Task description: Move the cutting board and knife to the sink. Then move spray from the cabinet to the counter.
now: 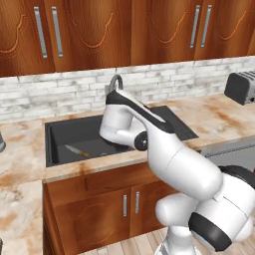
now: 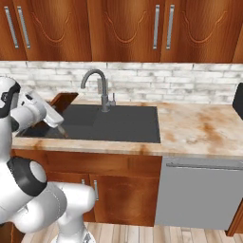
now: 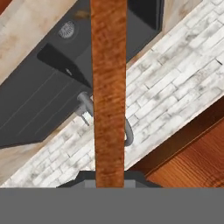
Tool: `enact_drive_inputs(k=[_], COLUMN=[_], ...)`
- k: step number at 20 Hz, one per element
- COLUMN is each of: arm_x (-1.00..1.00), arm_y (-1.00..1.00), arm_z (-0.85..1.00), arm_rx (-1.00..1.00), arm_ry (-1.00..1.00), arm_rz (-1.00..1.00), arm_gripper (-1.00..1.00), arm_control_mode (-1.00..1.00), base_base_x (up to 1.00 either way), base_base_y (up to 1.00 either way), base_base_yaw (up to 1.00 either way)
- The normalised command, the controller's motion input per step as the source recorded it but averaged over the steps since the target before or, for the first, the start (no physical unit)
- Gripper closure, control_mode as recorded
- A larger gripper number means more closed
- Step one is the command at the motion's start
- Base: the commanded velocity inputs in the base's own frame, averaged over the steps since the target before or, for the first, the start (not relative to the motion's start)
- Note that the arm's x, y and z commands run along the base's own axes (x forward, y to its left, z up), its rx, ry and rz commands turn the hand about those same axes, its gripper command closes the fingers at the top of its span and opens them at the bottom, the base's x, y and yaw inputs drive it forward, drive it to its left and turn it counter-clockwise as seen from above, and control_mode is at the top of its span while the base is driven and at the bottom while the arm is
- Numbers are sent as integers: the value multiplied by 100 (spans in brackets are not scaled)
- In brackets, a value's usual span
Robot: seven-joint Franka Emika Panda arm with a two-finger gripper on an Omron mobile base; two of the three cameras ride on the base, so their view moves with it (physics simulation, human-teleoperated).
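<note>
Looking at the left base view first: the knife (image 1: pixel 75 151) is lying on the floor of the sink (image 1: pixel 60 130), left of frame centre, blade toward upper left. The arm is covering the middle of the basin, and the gripper's fingers are hidden here.

Right base view: the cutting board (image 2: pixel 60 101) is showing as a brown slab at centre left, tilted up over the sink's (image 2: pixel 123 124) left end, just beyond the wrist.

Hand view: the board (image 3: pixel 108 87) is running as a vertical wooden band up the frame centre, with the gripper (image 3: pixel 109 180) clamped tight on its near end. The drain and the faucet (image 3: pixel 83 107) are lying behind it.

Judgement: the board is stiff, fairly heavy and smooth, so an end grip is leaving a long lever. Lowering slowly seems wise, clear of the knife.
</note>
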Motion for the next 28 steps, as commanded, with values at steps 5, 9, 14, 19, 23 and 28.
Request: enact_drive_inputs(k=[5, 9, 14, 19, 23, 28], arm_x=[26, 22, 4, 5, 26, 49], arm_y=[22, 8, 20, 32, 22, 16], arm_z=[1, 13, 26, 5, 0, 0], arm_rx=[-25, -20, -17, -10, -17, -32], arm_ry=[15, 19, 9, 0, 3, 7], arm_rz=[0, 0, 5, 13, 9, 1], arm_gripper=[100, 100, 100, 100, 100, 100], arm_control_mode=[-100, -100, -100, -100, -100, -100], base_base_x=[0, 0, 0, 0, 0, 0], base_base_y=[0, 0, 0, 0, 0, 0], base_base_yaw=[0, 0, 0, 0, 0, 0])
